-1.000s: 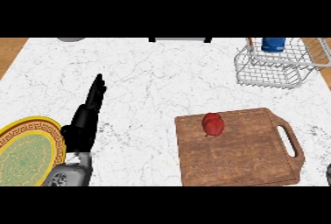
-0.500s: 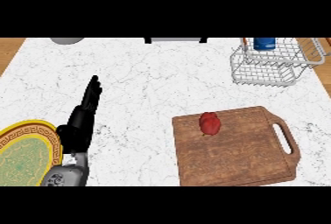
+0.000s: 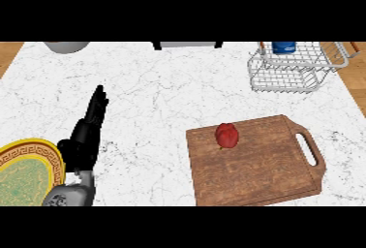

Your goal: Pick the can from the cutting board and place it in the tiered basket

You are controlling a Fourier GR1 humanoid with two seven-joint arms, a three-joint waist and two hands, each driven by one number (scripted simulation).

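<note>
Only the view drifts since before: can sits in basket beyond board, as task wants, so left hand idles left of board, fingers straight, together.

Plate cut off by left edge, only its right part shows. Left forearm cut at lower edge. Blue can in wire basket clipped at the top, label unreadable. Grey object and dark-framed item at the top edge both cut, can't tell what they are. Right hand out of frame.
</note>
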